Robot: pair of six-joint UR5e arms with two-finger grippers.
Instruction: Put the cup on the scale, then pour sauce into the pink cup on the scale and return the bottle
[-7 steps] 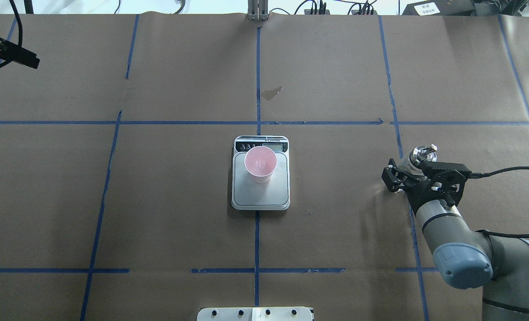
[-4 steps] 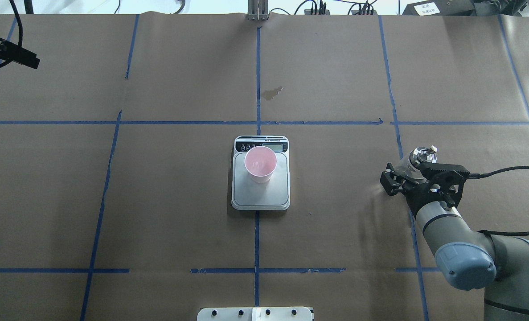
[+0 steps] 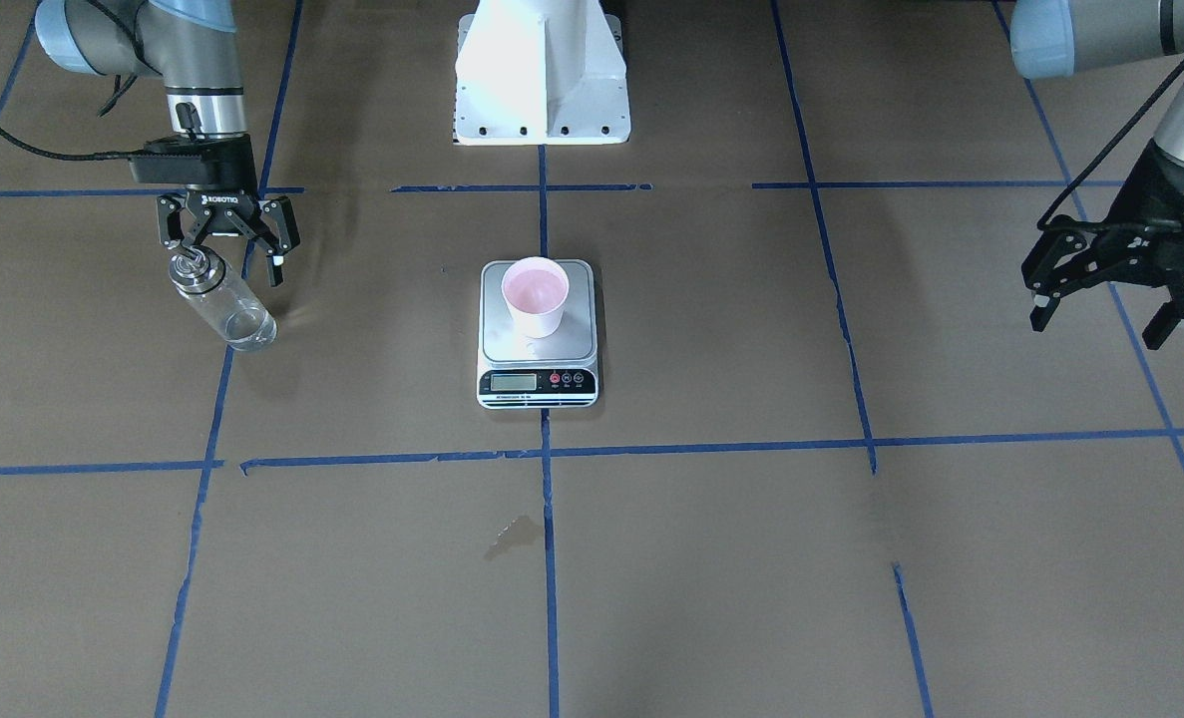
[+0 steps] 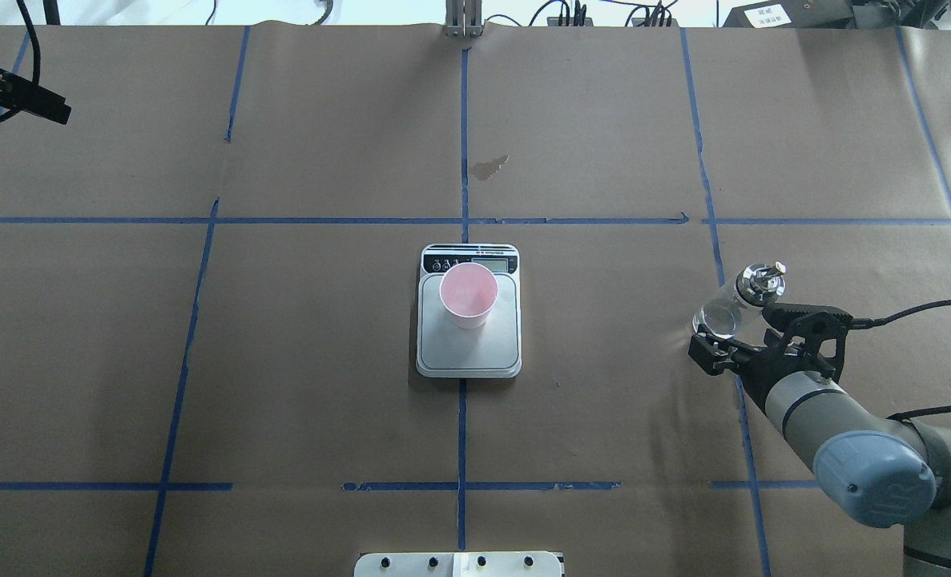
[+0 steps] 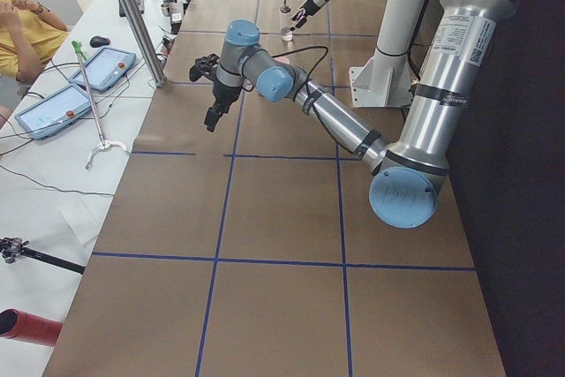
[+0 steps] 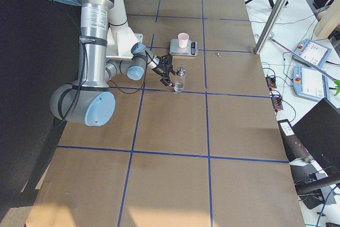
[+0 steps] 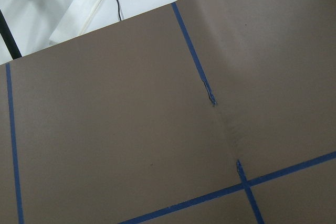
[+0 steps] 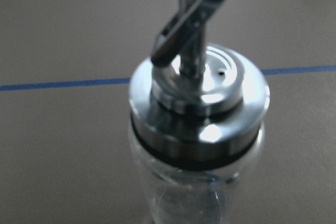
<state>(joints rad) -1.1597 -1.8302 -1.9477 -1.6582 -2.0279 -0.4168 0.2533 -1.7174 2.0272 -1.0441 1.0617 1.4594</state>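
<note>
The pale pink cup (image 4: 468, 295) stands upright on the silver plate of the scale (image 4: 469, 353) at the table's middle; both also show in the front view, the cup (image 3: 536, 294) on the scale (image 3: 497, 339). The clear glass bottle (image 4: 733, 311) with its metal spout stands on the table at the right, also in the front view (image 3: 224, 304) and close up in the right wrist view (image 8: 197, 119). My right gripper (image 4: 751, 336) is open and empty, just behind the bottle on the robot's side, not touching it. My left gripper (image 3: 1095, 324) is open and empty, far off at the table's left.
A dark stain (image 4: 489, 167) marks the brown paper beyond the scale. Blue tape lines grid the table. The robot's white base plate (image 4: 459, 563) sits at the near edge. The left wrist view shows paper and tape, and a white surface with a few things on it beyond the paper's edge.
My right gripper has drawn back toward the robot, away from the bottle, which stays standing in place. The cup, the scale and the left arm have not moved.
</note>
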